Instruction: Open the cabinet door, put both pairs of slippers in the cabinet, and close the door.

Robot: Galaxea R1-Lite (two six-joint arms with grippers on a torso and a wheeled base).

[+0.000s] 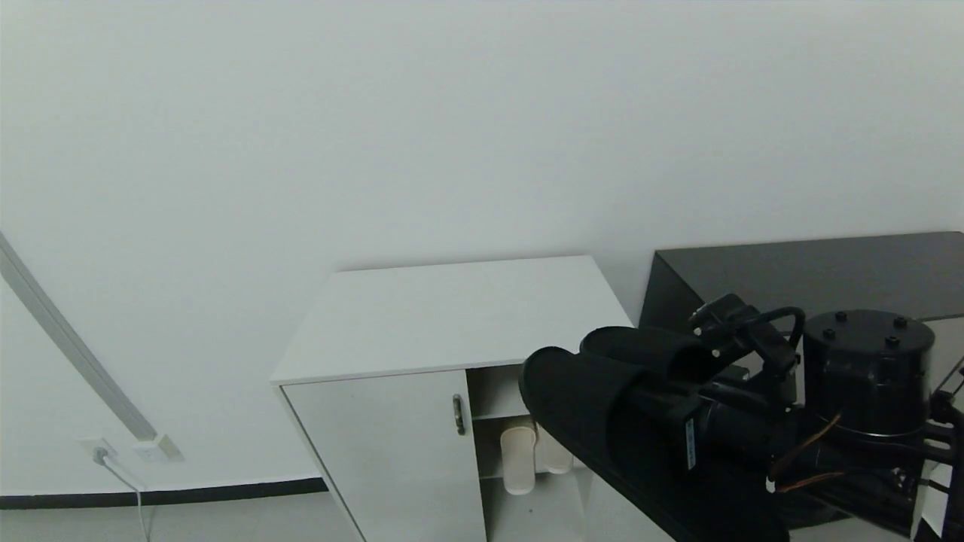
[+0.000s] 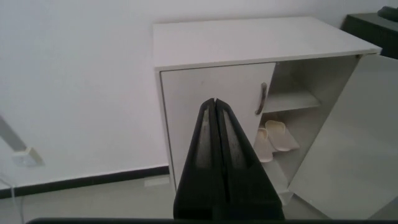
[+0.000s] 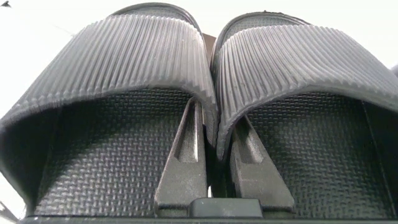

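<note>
1. We are holding the black slippers [image 1: 595, 391] before the open cabinet [image 1: 444, 316], with the right gripper [image 3: 217, 115] clamped on their inner walls.
2. We are planning a level entry, clear of the cream slippers [image 1: 520, 459].
3. We are holding the left gripper [image 2: 215, 102] pressed together.

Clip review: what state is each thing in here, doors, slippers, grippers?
Left cabinet door: closed.
Right cabinet door: open.
Beige slippers: stowed inside the cabinet.
Black slippers: held aloft, side by side.
Right gripper: shut on the black slippers.
Left gripper: shut, empty.
</note>
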